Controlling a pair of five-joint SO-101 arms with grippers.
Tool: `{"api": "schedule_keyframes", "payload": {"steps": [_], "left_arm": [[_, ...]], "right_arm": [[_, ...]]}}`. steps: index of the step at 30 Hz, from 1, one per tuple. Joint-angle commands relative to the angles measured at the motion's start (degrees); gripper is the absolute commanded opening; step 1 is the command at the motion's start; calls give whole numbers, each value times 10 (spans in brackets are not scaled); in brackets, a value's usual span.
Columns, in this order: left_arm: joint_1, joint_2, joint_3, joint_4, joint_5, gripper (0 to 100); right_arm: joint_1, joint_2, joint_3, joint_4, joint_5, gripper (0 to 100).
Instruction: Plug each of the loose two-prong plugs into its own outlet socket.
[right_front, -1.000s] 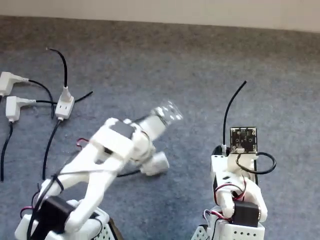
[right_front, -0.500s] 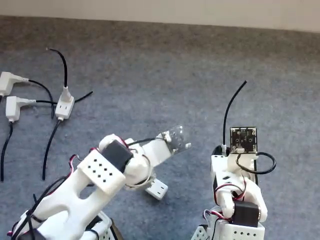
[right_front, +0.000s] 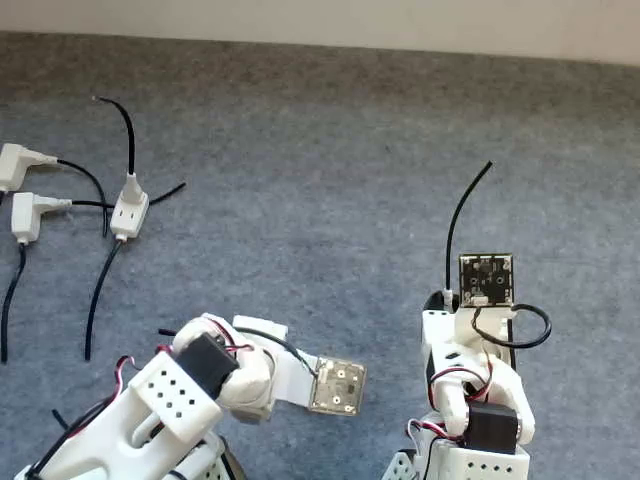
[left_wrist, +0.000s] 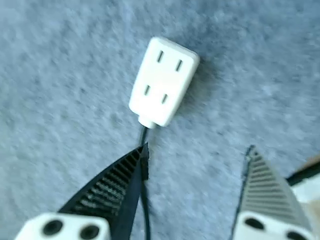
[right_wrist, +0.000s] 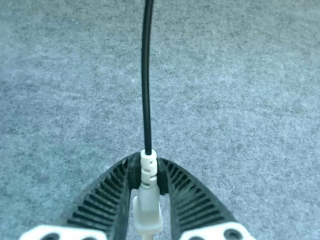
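Your left claw (left_wrist: 197, 148) hangs wide open over the surface (left_wrist: 60, 60) with nothing between its fingers. A white socket (left_wrist: 162, 82) lies flat just ahead of it. The socket's face is turned up to you, showing 4 slots in 2 pairs. Its black lead (left_wrist: 144, 135) runs back toward the claw and passes along the inner edge of 1 finger (left_wrist: 117, 187).

Your right claw (right_wrist: 147, 162) is closed tight on a white connector (right_wrist: 146, 200). It is pinched at the ribbed collar, with the body sitting back between the 2 fingers. The connector's black cord (right_wrist: 146, 75) runs straight out ahead of the claw, held up above the surface.

The surface is a blue-grey felt or short carpet. In the high view a pale wall strip (right_front: 320, 20) runs along its far edge.

The high view gives you the spread beyond the wrists. Well apart from both claws, out past the left arm (right_front: 180, 400) on its outer side, lie 1 white plug (right_front: 12, 163) and a second plug (right_front: 25, 217) just beside it. Near them is a white block (right_front: 128, 210) with a cord leaving each end, which may be a plug seated in a socket. The wrist views give you the detail at the fingers: the slot pattern on the left and the grip on the collar on the right.
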Motion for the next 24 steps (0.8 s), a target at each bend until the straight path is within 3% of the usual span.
{"api": "schedule_keyframes", "payload": {"steps": [1, 7, 15, 20, 24], "left_arm": [[-21, -7, 36, -134, -33, 348], [-25, 86, 62, -288, -42, 345], [15, 285, 58, -405, -40, 330], [13, 323, 34, -407, -40, 260], [13, 327, -12, -326, -66, 165]], "right_arm": [[4, -6, -2, 2, 7, 5], [4, -6, -2, 2, 8, 5], [4, -6, -2, 2, 8, 5], [4, -6, -2, 2, 9, 5], [4, -6, -2, 3, 9, 5]]}}
